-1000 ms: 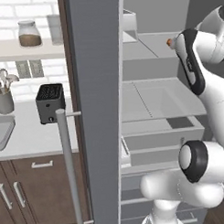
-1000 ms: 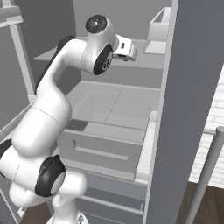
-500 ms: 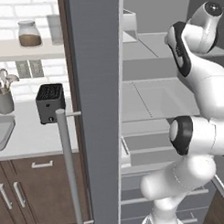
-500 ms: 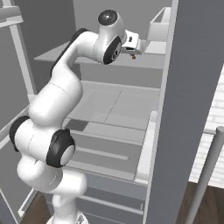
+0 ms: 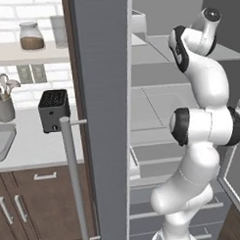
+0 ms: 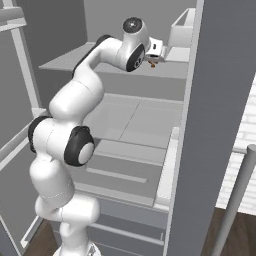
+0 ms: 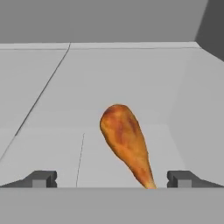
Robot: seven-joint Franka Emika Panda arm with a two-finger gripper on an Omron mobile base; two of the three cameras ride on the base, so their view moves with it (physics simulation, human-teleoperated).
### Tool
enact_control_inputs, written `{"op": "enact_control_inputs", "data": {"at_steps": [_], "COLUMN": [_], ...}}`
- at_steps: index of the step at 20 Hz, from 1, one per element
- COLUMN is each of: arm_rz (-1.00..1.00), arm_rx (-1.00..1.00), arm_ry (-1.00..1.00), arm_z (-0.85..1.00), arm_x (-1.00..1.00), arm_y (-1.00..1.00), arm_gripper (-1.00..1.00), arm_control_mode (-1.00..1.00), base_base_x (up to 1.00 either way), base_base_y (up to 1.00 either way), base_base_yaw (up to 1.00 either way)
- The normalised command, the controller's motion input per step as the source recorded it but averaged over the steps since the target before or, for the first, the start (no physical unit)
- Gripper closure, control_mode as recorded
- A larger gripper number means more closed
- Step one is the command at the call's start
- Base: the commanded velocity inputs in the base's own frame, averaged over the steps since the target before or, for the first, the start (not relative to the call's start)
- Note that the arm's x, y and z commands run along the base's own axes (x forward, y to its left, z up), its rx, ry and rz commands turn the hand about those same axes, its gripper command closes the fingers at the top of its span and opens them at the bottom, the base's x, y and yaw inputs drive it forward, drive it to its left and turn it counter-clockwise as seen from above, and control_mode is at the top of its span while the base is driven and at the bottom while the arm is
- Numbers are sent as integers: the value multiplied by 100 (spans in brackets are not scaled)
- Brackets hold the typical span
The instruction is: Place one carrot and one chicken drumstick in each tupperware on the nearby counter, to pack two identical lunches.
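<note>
So the pincer (image 7: 112, 179) is spread wide w/ nothing in it, its two small dark fingertips (image 7: 41, 178) poking up at the bottom of the hand view on either side of the target. Between them, just ahead, lies the reddish-brown chicken drumstick w/ a thick rounded end and a thin bone end (image 7: 124, 140). It's flat on the pale grey fridge shelf (image 7: 131, 74), bone end pointing back toward the hand and a bit toward the right fingertip, fat end further in and leaning left.

Imo the step in hand is the pickup, and doing it well is mostly about where you bite. The bone end is skinny and tapered, so it'd prob slip out. Better to push in further so the pads straddle the fat meaty part, then drop low enough that they close around its middle rather than skimming the top. The drumstick sits at a slant to the jaw line, so a small wrist roll to square up would help. Watch the shelf surface, don't jam the tips into it.

From the right base view the white arm reaches up into the open fridge, drumstick a small brown speck by the hand. To the right is a pale open-topped box (image 6: 182, 27) on the inside of the open door, near enough to mind when lifting out. Off to the side in the left base view, past the tall grey fridge door (image 5: 104, 117), is the pale grey-white bench over dark brown cabinets (image 5: 30, 147) w/ a black toaster (image 5: 53, 109); that's where the drumstick has to go.
</note>
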Motion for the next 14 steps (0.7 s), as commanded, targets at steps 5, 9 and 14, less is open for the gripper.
{"op": "enact_control_inputs", "data": {"at_steps": [5,9,14], "arm_rz": [0,0,0], "arm_rx": [0,0,0], "arm_ry": [-1,0,0], "arm_z": [-19,0,-2], "arm_x": [68,47,23], "arm_y": [-23,-19,-23], "arm_gripper": [-100,-100,100], "arm_control_mode": [-100,-100,-100], "base_base_x": [0,0,0], "base_base_y": [0,0,0], "base_base_yaw": [0,0,0]}}
